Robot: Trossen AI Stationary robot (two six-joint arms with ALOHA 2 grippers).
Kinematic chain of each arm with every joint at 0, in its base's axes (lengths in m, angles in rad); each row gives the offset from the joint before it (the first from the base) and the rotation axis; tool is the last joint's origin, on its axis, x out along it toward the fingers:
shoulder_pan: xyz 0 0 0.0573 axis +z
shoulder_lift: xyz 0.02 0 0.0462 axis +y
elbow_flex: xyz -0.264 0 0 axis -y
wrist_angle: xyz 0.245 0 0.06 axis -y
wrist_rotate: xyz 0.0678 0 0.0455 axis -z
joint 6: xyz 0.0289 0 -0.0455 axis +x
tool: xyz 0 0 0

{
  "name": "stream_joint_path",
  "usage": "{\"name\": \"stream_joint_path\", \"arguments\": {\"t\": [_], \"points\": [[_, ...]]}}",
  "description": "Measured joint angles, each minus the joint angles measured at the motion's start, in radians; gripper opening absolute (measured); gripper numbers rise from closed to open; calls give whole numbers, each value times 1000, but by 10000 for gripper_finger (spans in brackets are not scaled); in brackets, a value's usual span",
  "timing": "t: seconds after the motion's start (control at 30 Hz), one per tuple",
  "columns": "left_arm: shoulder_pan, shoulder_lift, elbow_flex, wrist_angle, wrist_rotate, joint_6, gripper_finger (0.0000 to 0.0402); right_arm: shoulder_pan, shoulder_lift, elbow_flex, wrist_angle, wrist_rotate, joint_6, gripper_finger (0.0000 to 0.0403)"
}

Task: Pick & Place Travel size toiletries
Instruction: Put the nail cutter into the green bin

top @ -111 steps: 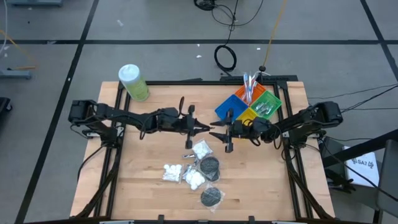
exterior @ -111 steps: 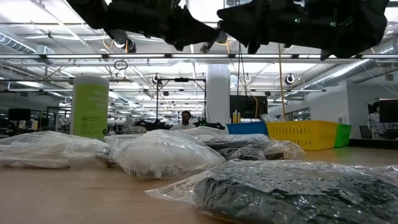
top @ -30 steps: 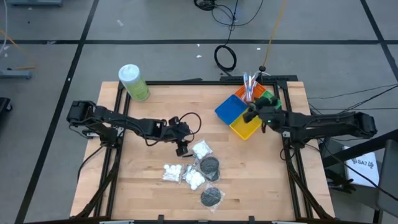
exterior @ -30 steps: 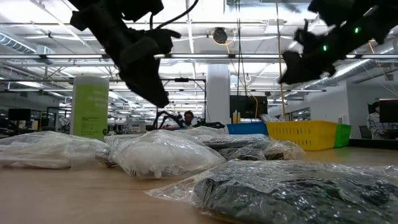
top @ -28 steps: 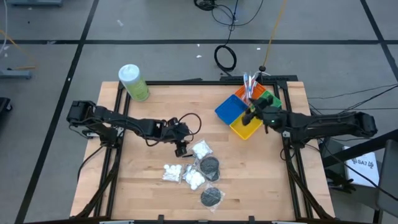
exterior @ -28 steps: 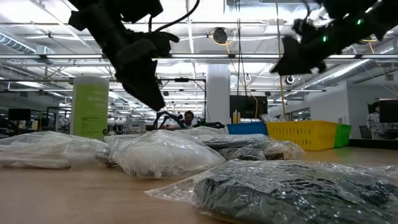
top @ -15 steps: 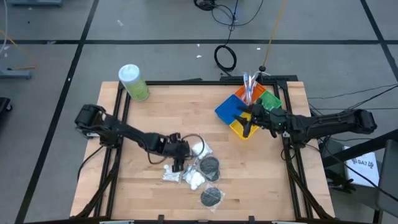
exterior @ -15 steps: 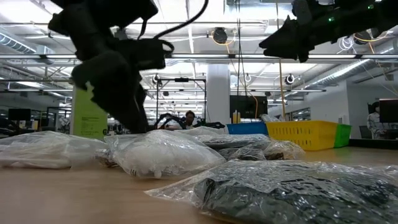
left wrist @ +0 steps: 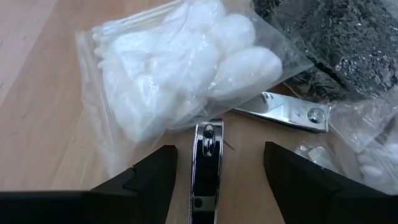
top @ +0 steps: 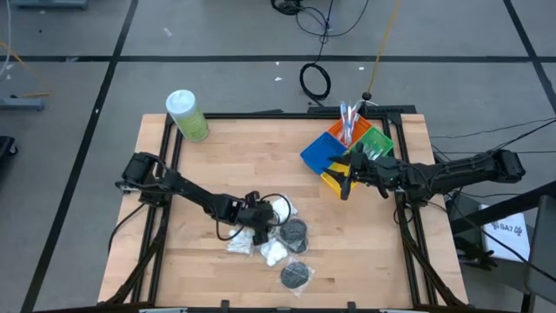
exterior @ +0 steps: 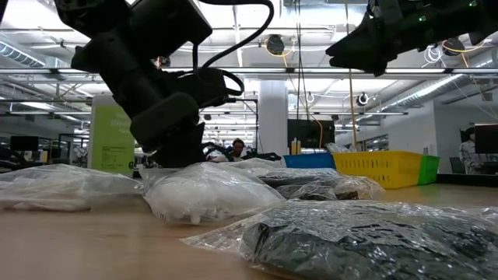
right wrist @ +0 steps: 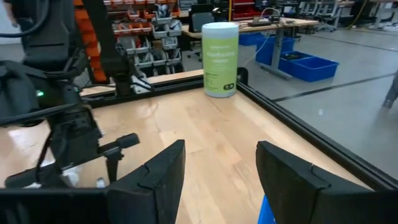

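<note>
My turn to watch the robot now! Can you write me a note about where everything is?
Left end effector: open, low over a silver nail clipper beside a bag of cotton balls; nothing held.
Right end effector: open and empty, above the colored bins.
Done: toothbrushes stand in the bins.
Left: second clipper, cotton bags and black discs still on the table.
</note>
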Motion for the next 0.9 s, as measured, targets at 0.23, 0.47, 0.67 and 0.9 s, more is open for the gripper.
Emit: {"name": "stream_joint_path", "arguments": {"t": [0.23,0.47,0.67,0.9], "points": [[2,-5,-2,4,18,4,120,20,0,0,-1,1,-10,185],[13,-52,-7,-21,49,52,28,18,0,0,-8,2,-9,181],[11,-215,-18,-66,26,134,35,18,0,-49,81,2,-10,180],[8,-446,-11,-21,-119,303,33,16,0,-105,239,2,-33,176]]}}
